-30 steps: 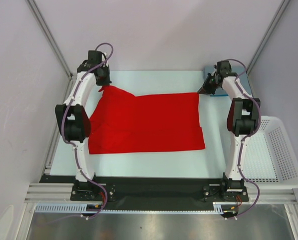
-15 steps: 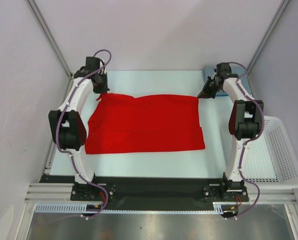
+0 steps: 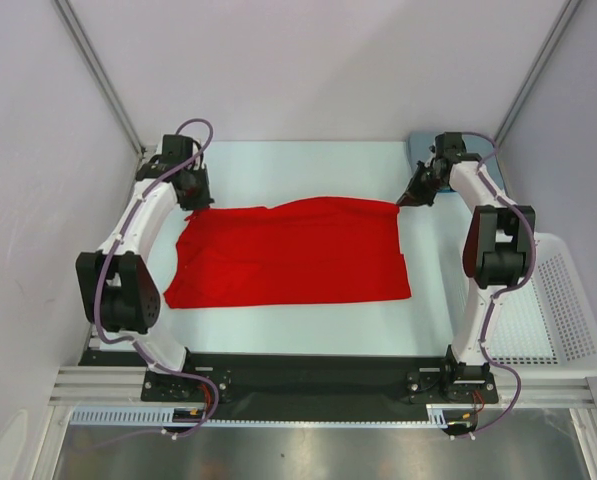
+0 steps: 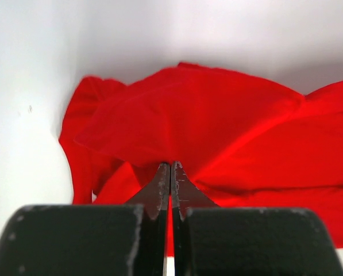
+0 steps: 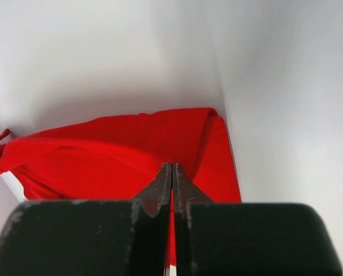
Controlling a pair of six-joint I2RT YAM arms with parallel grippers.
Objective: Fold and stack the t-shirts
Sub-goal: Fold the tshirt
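T-shirt point(image 3: 288, 255), red, lies mid-table point(image 3: 298, 322) w/ bare tabletop all round it; near hem at 6 o'clock runs straight & flat; near-right corner at 4 o'clock is square; near-left corner at 8 o'clock splays outward w/ a stepped edge, prob. a sleeve or a 2nd layer, can't tell which. Basket point(image 3: 568, 300), white mesh, sits off the table's side at 3–4 o'clock; nothing visible in it. Mid cloth is mostly smooth, a few shallow creases only. Far edge at 12 o'clock bows a little betw. the two pinch pts. Left gripper point(image 3: 195, 199) is at the shirt's 10 o'clock corner; its wrist cam shows the jaws pressed together on red cloth, fabric tenting away from the tips. Right gripper point(image 3: 407, 198) is at the 2 o'clock corner, jaws likewise clamped on the far-right corner; cloth drapes off to its left. Blue item point(image 3: 416, 150) is at the table's 1 o'clock corner behind the right arm, mostly hidden; maybe another garment, can't say.

Progress, as a judgement: early. Shirt is laid out & held by both far corners, which reads as set-up for a fold toward 6 o'clock. No tidy folded shape yet & no stack in sight, so folding, stacking & any other shirts remain.
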